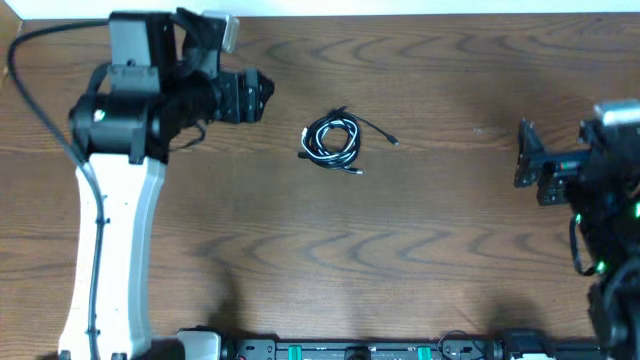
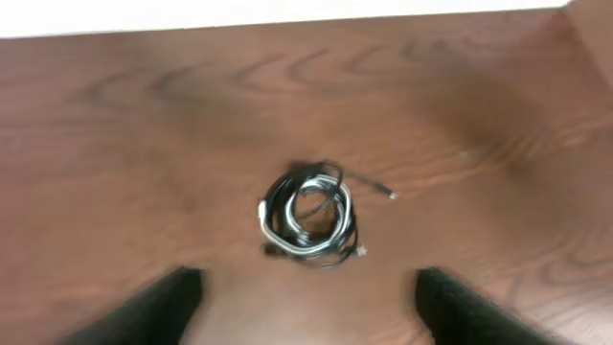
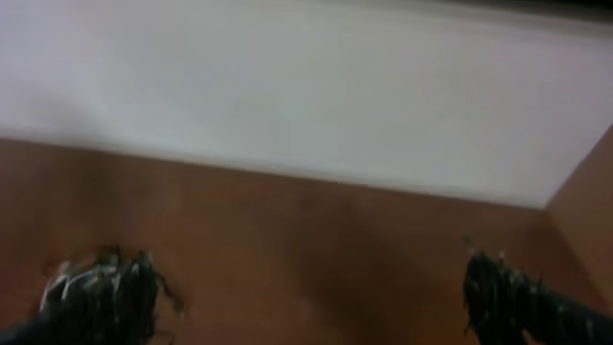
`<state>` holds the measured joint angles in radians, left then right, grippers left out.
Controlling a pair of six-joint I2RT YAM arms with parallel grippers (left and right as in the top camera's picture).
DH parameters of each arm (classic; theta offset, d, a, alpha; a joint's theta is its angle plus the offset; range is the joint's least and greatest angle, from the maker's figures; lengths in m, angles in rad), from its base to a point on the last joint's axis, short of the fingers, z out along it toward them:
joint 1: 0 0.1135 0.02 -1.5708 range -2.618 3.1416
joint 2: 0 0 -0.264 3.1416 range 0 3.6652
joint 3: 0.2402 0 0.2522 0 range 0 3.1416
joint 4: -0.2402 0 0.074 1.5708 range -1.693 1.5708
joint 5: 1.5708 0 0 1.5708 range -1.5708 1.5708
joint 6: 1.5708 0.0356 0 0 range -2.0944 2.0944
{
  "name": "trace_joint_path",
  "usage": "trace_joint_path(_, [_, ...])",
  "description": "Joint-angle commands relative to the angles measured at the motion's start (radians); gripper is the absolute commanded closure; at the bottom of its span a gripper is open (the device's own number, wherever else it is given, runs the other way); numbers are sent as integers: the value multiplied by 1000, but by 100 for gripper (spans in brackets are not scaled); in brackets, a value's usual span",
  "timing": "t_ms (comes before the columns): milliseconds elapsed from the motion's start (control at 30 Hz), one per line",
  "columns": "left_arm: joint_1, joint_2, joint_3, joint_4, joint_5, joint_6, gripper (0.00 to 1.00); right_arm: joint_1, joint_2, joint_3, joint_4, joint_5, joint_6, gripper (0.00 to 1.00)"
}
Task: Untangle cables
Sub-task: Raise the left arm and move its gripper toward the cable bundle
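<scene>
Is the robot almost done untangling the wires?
No, nothing looks done. The cables sit in one knotted coil on the table. The left pincer is open and aimed at them, not touching; the right pincer hangs open, far off. All the untangling is left.

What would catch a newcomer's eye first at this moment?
A small coiled tangle of black and white cables lies in the middle of the wooden table. The left gripper points at it from nearby with jaws open. The right gripper stands open, far off near the table's right edge.
</scene>
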<state>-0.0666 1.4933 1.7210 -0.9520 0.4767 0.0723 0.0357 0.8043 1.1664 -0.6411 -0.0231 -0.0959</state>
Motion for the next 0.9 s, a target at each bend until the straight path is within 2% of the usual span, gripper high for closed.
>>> trace_joint_path(0, [3, 85, 18, 51, 92, -106, 77, -4, 102, 130, -114, -17, -32, 1])
trace_joint_path(33, [3, 110, 18, 55, 92, -140, 87, -4, 120, 143, -129, -26, -32, 1])
trace_joint_path(67, [3, 134, 18, 57, 92, -168, 92, -4, 135, 148, -133, -51, -31, 1])
trace_joint_path(233, [-1, 272, 18, 71, 89, -251, 92, -3, 166, 148, -165, -341, -24, 1])
trace_joint_path(333, [-16, 343, 16, 71, 89, -315, 91, -3, 184, 147, -171, -364, -24, 2])
trace_joint_path(433, [-48, 415, 15, 76, 89, -337, 78, -3, 202, 147, -174, -365, -11, 4])
trace_joint_path(633, [-134, 545, 14, 79, 89, -337, 75, -3, 254, 147, -212, -365, 29, 5])
trace_joint_path(733, [-179, 612, 14, 60, 89, -359, 69, -3, 282, 147, -228, -365, 30, 6])
trace_joint_path(833, [-218, 669, 14, -1, 89, -359, 69, -3, 301, 147, -249, -365, 39, 9])
trace_joint_path(867, [-231, 687, 14, -31, 88, -358, 74, -3, 307, 147, -261, -365, 39, 9])
